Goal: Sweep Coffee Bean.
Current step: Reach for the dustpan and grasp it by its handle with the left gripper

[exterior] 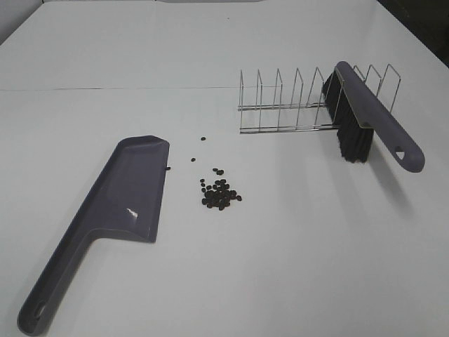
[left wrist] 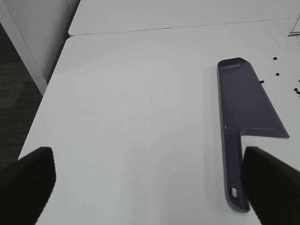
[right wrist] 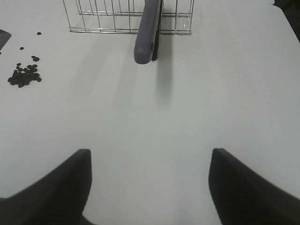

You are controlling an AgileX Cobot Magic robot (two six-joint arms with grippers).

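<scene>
We see bright, even overhead light: the coffee beans sharp, a glare spot on the dustpan, a soft shadow beside the brush.

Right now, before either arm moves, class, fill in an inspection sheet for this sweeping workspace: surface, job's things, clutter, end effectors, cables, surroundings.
Surface: white table, with a seam line across its far part.
Job's things: coffee beans in a loose cluster with a few strays; dustpan lying flat beside them; brush resting tilted in the rack.
Clutter: wire rack, holding only the brush.
End effectors: left end effector open and empty, near the dustpan handle; right end effector open and empty, short of the brush handle.
Cables: nothing seen.
Surroundings: dark floor beyond the table edge.
</scene>
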